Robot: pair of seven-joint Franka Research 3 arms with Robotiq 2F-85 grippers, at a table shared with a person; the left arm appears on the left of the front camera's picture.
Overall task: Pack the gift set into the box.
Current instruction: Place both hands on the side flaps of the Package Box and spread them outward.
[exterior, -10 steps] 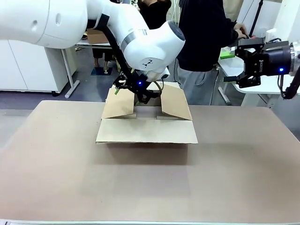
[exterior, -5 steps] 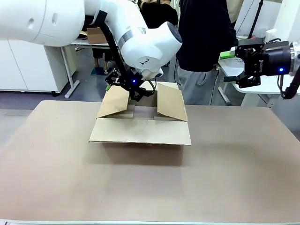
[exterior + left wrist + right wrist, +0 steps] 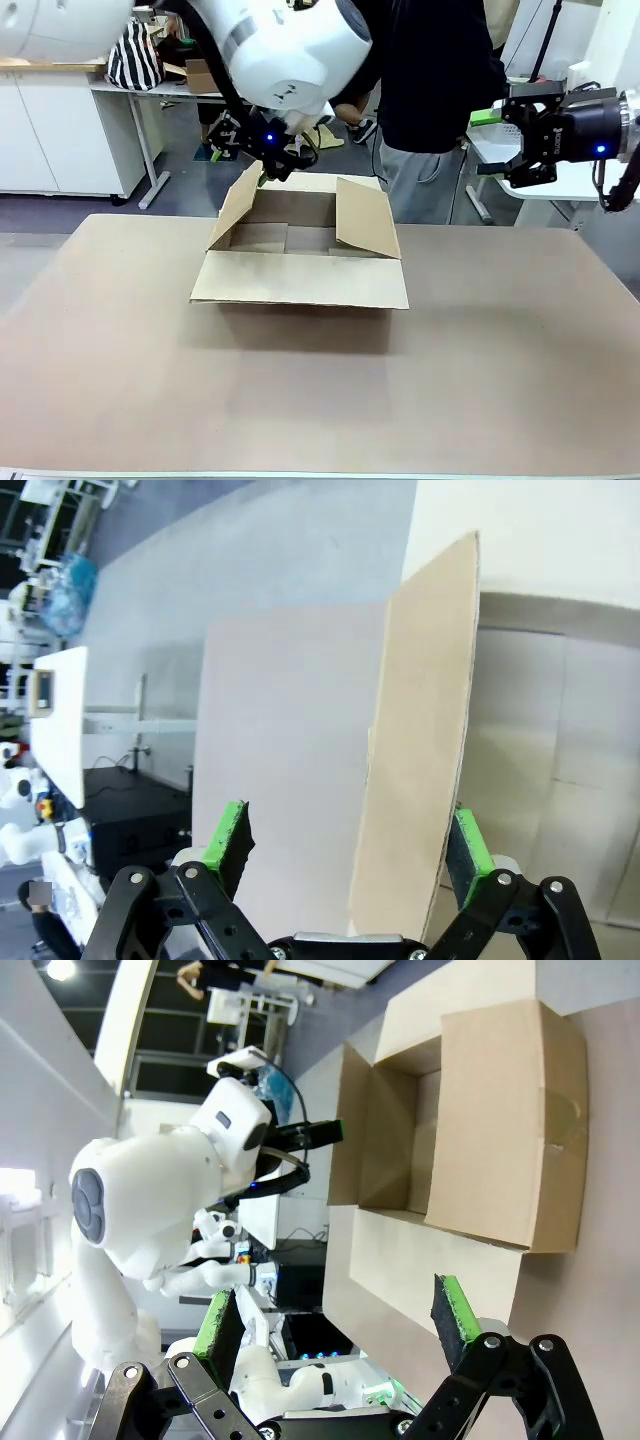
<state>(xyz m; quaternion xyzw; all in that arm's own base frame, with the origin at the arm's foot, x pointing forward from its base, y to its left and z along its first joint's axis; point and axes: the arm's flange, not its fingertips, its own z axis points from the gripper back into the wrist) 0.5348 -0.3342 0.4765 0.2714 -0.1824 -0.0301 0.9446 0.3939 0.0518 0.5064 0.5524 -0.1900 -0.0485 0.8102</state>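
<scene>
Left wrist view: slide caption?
Left gripper, open, straddling a raised flap of the box.

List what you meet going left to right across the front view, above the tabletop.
striped bag → left gripper, open astride the top edge of a flap → right-hand upright flap of the box → person in a dark top → right gripper, open

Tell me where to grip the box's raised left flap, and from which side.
Take the left flap of the box by its free top edge, coming from above with one finger on each face. It is a thin sheet standing tilted but near upright, and the open left gripper straddles that edge.
</scene>
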